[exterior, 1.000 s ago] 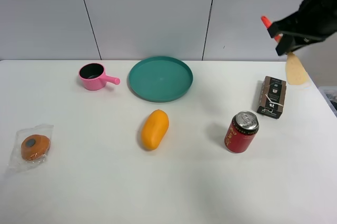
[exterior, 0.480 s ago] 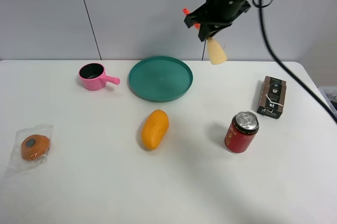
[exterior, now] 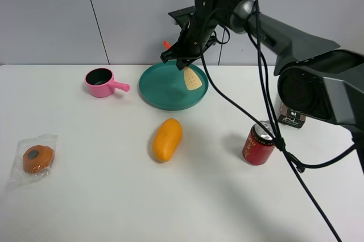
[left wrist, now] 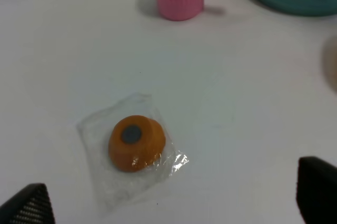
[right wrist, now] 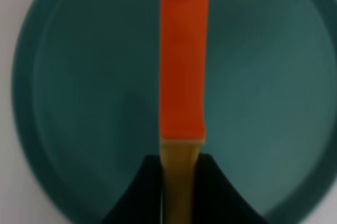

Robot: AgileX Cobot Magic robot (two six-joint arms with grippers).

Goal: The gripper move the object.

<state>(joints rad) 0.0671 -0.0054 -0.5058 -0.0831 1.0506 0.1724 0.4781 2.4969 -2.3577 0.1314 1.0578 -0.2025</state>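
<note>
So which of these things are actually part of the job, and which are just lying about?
Part of the job: right hand, shut on the toy spatula; green plate beneath it, possibly the drop spot.

Just lying about: pink pot, orange-yellow fruit, red can, dark box, wrapped orange item.

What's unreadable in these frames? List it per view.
- Right wrist: the spatula blade is cut off by the frame edge, past the right tool. The picture is blurred.
- Exterior high: can't tell whether the blade touches the teal plate or hangs above it, since there is only one angle.
- Exterior high: the dark box is mostly behind the right arm.
- Left wrist: the left tool shows only fingertips at the corners. The rest is cut off.
</note>
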